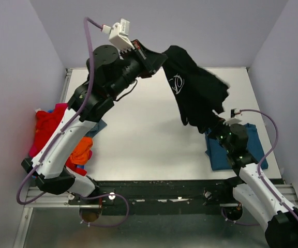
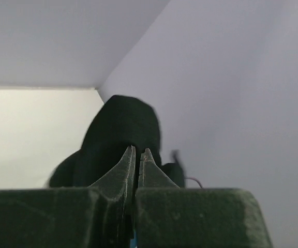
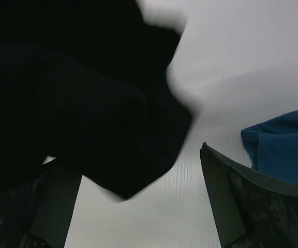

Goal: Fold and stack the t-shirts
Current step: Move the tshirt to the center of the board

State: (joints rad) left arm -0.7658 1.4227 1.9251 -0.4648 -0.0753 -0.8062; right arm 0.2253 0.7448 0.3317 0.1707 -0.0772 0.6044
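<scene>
Over the table (image 1: 138,150): left tool (image 2: 138,153) pinches black shirt (image 1: 195,93) so it hangs free.
Under hem: right tool (image 3: 128,157) wide, seemingly to grasp.

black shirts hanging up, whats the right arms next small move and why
Probably close the right pincer: its jaws stand open and the black t-shirt's hanging lower edge seems to lie between them, while the left pincer is shut on the top.

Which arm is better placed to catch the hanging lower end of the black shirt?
Right. The right gripper stands open right at the dangling end of the black shirt, while the left gripper is shut on its upper part, holding it aloft.
</scene>
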